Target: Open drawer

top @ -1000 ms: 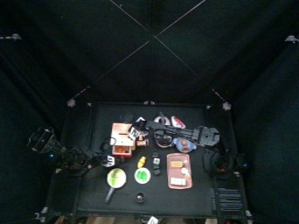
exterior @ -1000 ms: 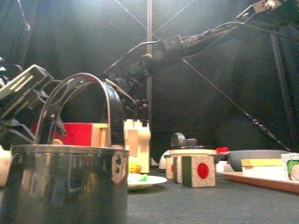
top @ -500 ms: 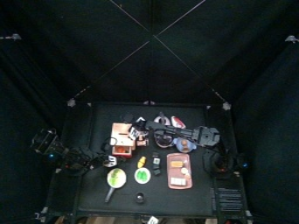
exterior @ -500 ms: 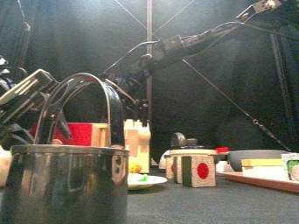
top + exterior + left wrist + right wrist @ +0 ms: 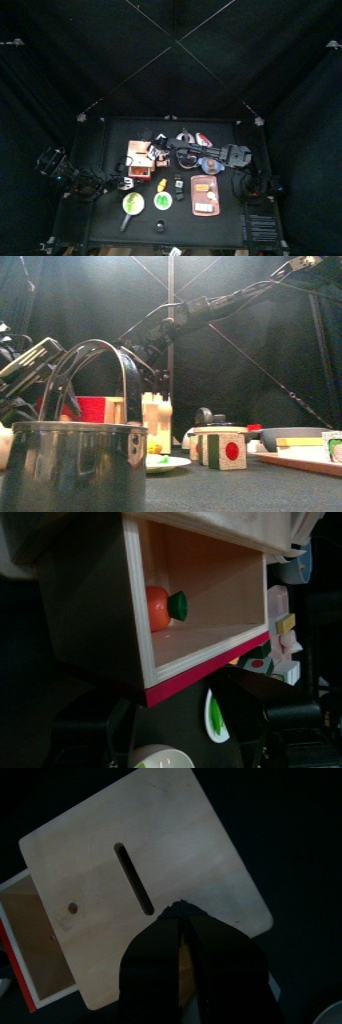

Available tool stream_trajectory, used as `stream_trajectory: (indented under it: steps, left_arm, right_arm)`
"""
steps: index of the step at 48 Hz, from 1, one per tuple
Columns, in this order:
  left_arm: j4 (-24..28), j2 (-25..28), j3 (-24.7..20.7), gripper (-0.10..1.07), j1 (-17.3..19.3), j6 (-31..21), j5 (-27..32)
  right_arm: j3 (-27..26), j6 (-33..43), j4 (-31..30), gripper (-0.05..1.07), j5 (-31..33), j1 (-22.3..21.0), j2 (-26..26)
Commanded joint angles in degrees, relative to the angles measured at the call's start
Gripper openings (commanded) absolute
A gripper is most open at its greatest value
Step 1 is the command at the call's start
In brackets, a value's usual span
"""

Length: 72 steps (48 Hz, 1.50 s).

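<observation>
No lettering can be read anywhere: the markings made out include a red disc on a white block [image 5: 225,449] and a green and pink picture on another in the front view, and they carry no legible text.

The drawer [image 5: 139,152] is seen from above left of the table's middle, just beside the black gadget cluster [image 5: 207,155] and behind a white plate with green food on it. The salmon tray [image 5: 203,195] lies well to its right. In the left wrist view the cabinet's pale wooden compartment [image 5: 201,602] is shown open towards the camera, with a red strip [image 5: 201,674] along one edge and an orange ball with a green part [image 5: 160,608] against the inner wall.

The left gripper [image 5: 34,354] is held at the table's left side, close to the cabinet, its jaws spread wide with nothing between them. The right gripper [image 5: 182,918] is laid over the cabinet's slotted wooden panel [image 5: 120,888], its jaws drawn close together to a point. The panel is not pinched.

In the front view a grey metal pot [image 5: 80,461] with a raised bail handle fills the near foreground.

Against the earlier frames, the drawer, the tray and the right arm are found in the same places, and the left arm is shifted only very slightly
</observation>
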Motion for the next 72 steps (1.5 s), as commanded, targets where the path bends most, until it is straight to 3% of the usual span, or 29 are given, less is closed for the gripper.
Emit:
stream_trajectory:
  steps: [1,12,18,51,65,72]
  left_arm:
    - [-0.4,-0.1,-1.0,0.8,0.1,0.2,-0.2]
    - [-0.4,-0.1,-1.0,0.61,0.1,0.1,0.1]
    - [-0.4,0.0,-1.1,0.56,-0.2,-0.1,0.6]
    - [-6.4,-0.1,-2.9,0.56,-8.3,-0.1,2.0]
    - [-6.9,0.0,-2.4,0.58,-8.4,0.0,1.2]
    - [-6.1,0.0,-2.4,0.65,-8.3,0.4,1.1]
  right_arm:
    - [0.7,-0.2,-0.2,0.14,0.4,-0.4,-0.2]
    - [0.7,-0.2,-0.2,0.14,0.5,-0.4,-0.2]
    - [0.7,-0.2,-0.2,0.14,0.4,-0.4,-0.2]
    - [0.6,-0.2,-0.2,0.14,0.7,-0.4,-0.2]
    - [0.6,-0.2,-0.2,0.14,0.7,-0.4,-0.2]
    - [0.5,-0.2,-0.2,0.14,0.7,-0.4,-0.1]
